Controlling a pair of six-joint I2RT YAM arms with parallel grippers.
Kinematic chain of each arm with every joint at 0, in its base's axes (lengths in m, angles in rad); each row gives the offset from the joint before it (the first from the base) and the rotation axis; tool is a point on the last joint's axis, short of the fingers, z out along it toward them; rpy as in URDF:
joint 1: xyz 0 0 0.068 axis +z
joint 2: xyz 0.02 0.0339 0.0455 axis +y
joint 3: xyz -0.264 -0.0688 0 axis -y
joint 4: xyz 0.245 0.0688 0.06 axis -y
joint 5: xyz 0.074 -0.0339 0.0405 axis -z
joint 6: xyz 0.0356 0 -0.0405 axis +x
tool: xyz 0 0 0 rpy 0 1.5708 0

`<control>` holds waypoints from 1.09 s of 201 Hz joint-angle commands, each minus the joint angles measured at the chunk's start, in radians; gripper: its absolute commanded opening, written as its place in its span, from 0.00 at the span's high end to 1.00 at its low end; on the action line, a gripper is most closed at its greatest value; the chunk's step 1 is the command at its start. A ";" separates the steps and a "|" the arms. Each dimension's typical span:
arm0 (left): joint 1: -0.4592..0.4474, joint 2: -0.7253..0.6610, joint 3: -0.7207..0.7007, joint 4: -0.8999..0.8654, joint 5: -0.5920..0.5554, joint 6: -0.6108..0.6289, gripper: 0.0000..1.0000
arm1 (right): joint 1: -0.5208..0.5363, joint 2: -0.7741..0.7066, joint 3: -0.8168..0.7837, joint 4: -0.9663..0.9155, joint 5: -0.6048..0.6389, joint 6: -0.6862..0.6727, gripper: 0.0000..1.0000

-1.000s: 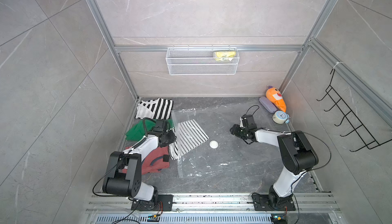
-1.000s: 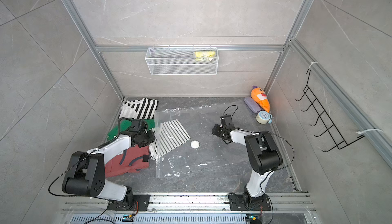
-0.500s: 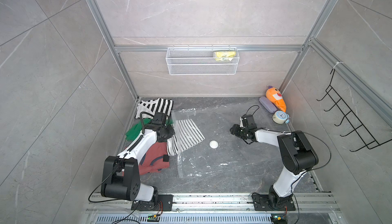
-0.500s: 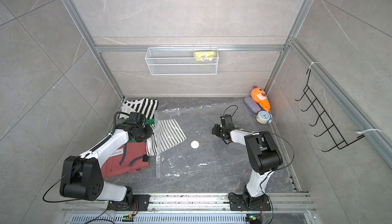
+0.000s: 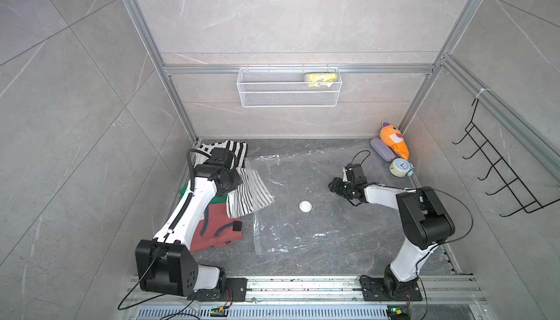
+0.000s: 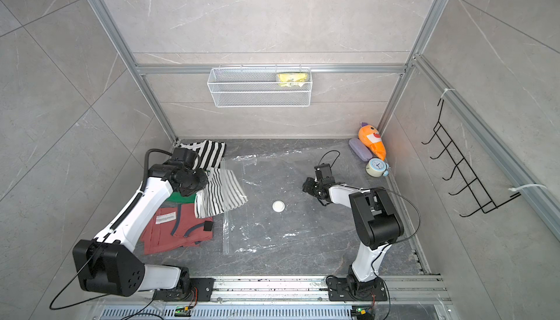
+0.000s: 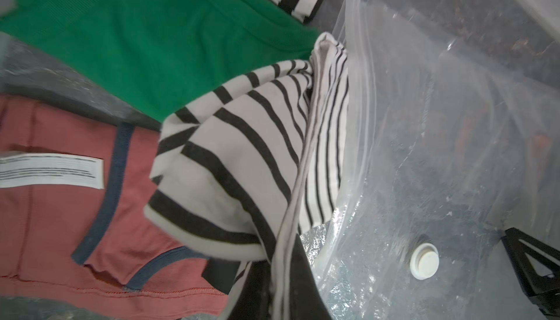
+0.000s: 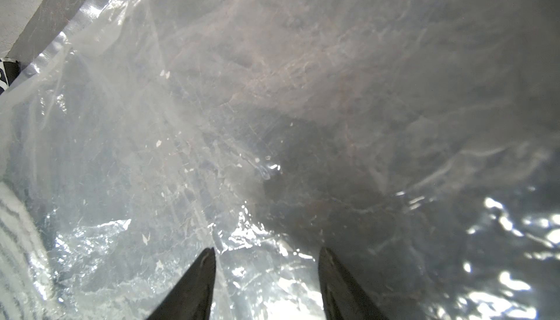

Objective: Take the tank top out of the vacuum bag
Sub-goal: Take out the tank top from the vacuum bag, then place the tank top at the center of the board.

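Tank top [image 5: 248,194] shifted, left end effector [image 7: 281,279] half-hidden

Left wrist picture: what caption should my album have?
Left hand grips the striped tank top at the clear vacuum bag's open edge.

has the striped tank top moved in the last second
Yes: the striped tank top slid away from the white valve, toward the green garment, held by the left end effector.

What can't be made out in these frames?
- Left claw tips: left wrist view, wrapped in the tank top, cut by the frame edge.
- Whether the right claw touches the vacuum bag: right wrist view, glare on clear plastic.
- Yellow item in the wire basket: both top views, too small.
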 commanded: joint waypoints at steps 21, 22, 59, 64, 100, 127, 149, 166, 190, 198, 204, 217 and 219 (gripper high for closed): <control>0.004 -0.085 0.138 0.040 -0.055 0.087 1.00 | 0.004 0.011 -0.009 -0.039 -0.009 0.001 0.40; 0.004 -0.086 0.139 0.047 -0.053 0.090 1.00 | 0.004 0.011 -0.009 -0.040 -0.009 0.000 0.40; -0.005 -0.048 0.246 0.199 -0.005 0.174 1.00 | 0.005 -0.009 -0.022 -0.020 -0.028 -0.056 0.22; -0.006 -0.034 0.265 0.212 0.003 0.188 1.00 | 0.005 -0.018 -0.030 -0.013 -0.028 -0.061 0.18; -0.023 0.079 0.411 0.297 0.067 0.233 1.00 | 0.012 -0.077 -0.076 0.063 -0.042 -0.080 0.12; -0.080 0.192 0.553 0.330 0.073 0.272 1.00 | 0.014 -0.082 -0.083 0.085 -0.055 -0.079 0.12; -0.135 0.303 0.678 0.338 0.094 0.282 1.00 | 0.015 -0.076 -0.079 0.077 -0.058 -0.077 0.12; -0.179 0.391 0.766 0.344 0.106 0.282 1.00 | 0.015 -0.078 -0.075 0.068 -0.051 -0.077 0.12; -0.222 0.529 0.877 0.354 0.123 0.255 1.00 | 0.014 -0.078 -0.070 0.055 -0.043 -0.079 0.12; -0.234 0.573 0.917 0.362 0.151 0.236 1.00 | 0.015 -0.075 -0.066 0.048 -0.038 -0.080 0.12; -0.244 0.605 0.941 0.373 0.164 0.221 1.00 | 0.013 -0.075 -0.062 0.042 -0.036 -0.082 0.12; -0.269 0.676 0.997 0.402 0.197 0.192 1.00 | 0.015 -0.071 -0.058 0.035 -0.038 -0.083 0.12; -0.274 0.688 1.007 0.404 0.203 0.189 1.00 | 0.015 -0.071 -0.057 0.034 -0.038 -0.084 0.12</control>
